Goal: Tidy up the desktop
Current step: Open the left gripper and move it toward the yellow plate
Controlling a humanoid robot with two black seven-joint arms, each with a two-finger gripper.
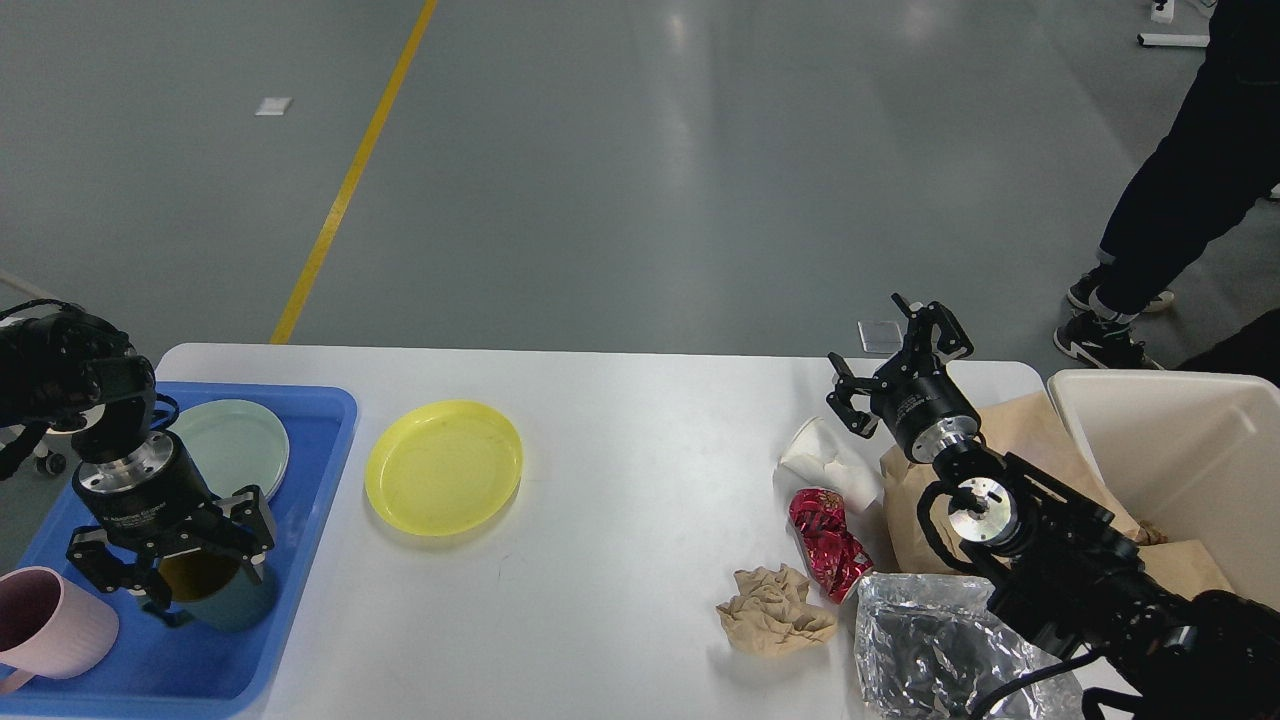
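The white desktop (620, 450) fills the lower part of the head view. On its left stands a blue tray (320, 420). My left gripper (178, 572) hangs over the tray, open, fingers spread on either side of a teal cup (228, 602) that rests upright in it. A yellow plate (443, 466) lies on the desktop just right of the tray. My right gripper (897, 362) is open and holds nothing, raised near the far right edge above a crushed white paper cup (825, 460).
The tray also holds a pale green plate (235, 440) and a pink cup (50, 620). A red wrapper (825, 545), crumpled brown paper (772, 610), a foil bag (930, 650) and a brown paper bag (1010, 430) lie at right. A cream bin (1180, 450) stands beyond; a person (1180, 200) walks behind.
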